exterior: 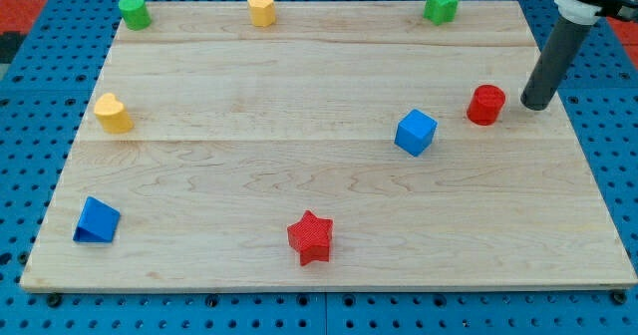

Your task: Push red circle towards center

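Note:
The red circle (486, 105) is a short red cylinder on the wooden board (249, 175), near the view's right edge. My tip (537, 106) stands just to the view's right of it, with a small gap between them. The dark rod rises from the tip to the view's top right corner. A blue cube (416, 132) lies to the left of the red circle and a little lower.
A red star (310, 237) lies at the bottom centre and a blue triangle (97, 221) at the bottom left. A yellow block (114, 113) is at the left, a green cylinder (134, 11), a yellow block (261, 8) and a green star (439, 4) along the top edge.

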